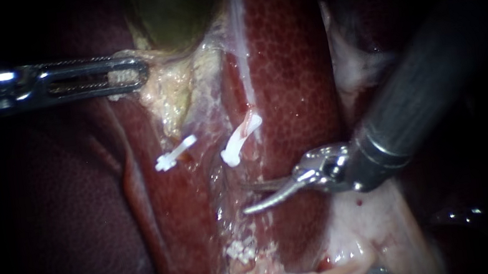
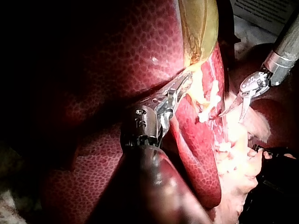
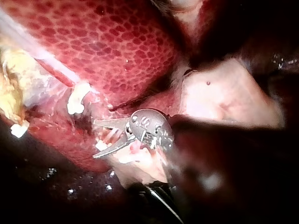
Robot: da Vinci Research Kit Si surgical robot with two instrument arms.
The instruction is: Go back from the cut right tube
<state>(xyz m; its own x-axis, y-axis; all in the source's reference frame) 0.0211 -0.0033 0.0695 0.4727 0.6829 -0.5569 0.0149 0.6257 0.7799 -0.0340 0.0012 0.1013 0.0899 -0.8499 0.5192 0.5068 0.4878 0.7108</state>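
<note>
Dark red liver (image 1: 290, 55) fills the background behind everything. The left instrument (image 1: 129, 76) reaches in from the left, its long jaws clamped on the pale lower edge of the greenish gallbladder (image 1: 176, 7), whose body lies just beyond their tips. Below those jaws sits a white clip (image 1: 175, 153). Further right, the right tube (image 1: 243, 61) runs down the liver as a pale strip and ends at a second white clip (image 1: 240, 138). Its cut end is just above the right instrument (image 1: 246, 198). That instrument's curved jaws stand apart, holding nothing, near the clip and tube but not touching them.
</note>
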